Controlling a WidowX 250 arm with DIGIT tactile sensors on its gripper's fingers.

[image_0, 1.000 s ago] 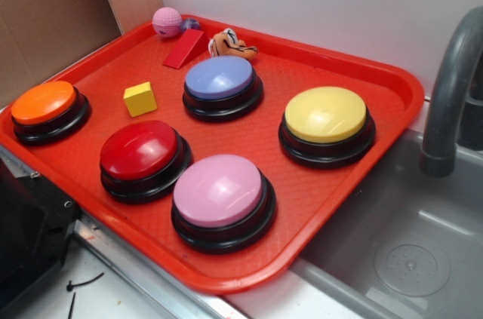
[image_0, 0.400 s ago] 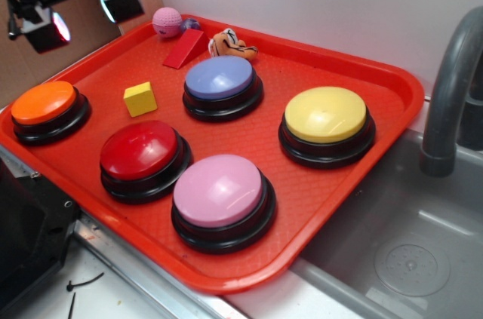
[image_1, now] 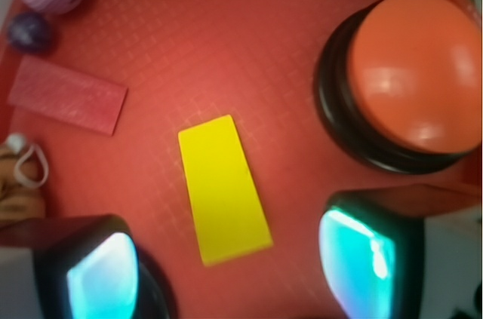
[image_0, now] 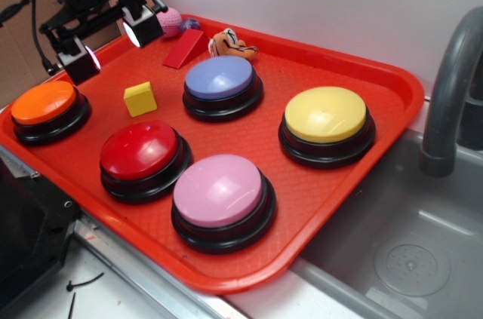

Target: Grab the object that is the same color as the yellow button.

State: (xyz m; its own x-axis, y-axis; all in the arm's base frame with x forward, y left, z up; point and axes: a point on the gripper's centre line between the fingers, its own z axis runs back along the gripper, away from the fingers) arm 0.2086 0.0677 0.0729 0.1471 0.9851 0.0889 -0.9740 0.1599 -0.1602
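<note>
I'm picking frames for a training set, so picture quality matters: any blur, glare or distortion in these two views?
Exterior view: sharp, evenly lit, soft highlights on the yellow button. Wrist view: soft focus throughout, the yellow block stretched into a long trapezoid by the close lens, the gripper fingertips glowing cyan, glare on the orange button.

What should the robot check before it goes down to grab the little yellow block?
1. Jaws open: ok, the gripper has its fingers spread apart.
2. Right target: ok, the yellow block matches the yellow button.
3. Lined up: ok in the wrist view, where the yellow block sits between the fingers.
4. Height: not ok, the gripper hangs above the block, not touching it.
5. Room around it: ok, the orange button and red button stand apart from the block.
6. Block flat on the tray: ok.
</note>
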